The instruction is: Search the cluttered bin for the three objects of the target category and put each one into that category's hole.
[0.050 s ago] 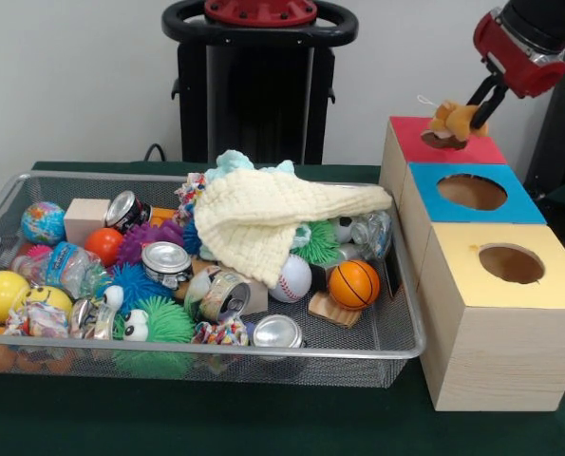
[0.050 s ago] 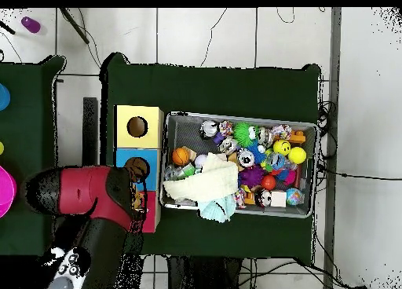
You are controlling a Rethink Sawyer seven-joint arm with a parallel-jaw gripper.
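Observation:
My gripper hangs at the upper right, shut on a small tan plush toy. The toy sits just above the back of the red-topped box, whose hole it partly hides. In front of that stand a blue-topped box and a yellow-topped box, each with a round hole. In the overhead view the red arm covers the red box and the gripper; the blue box and yellow box show beside it.
A wire bin left of the boxes holds a cream cloth, a small basketball, a baseball, tin cans, a globe ball, spiky toys and more. The bin lies right of the boxes overhead.

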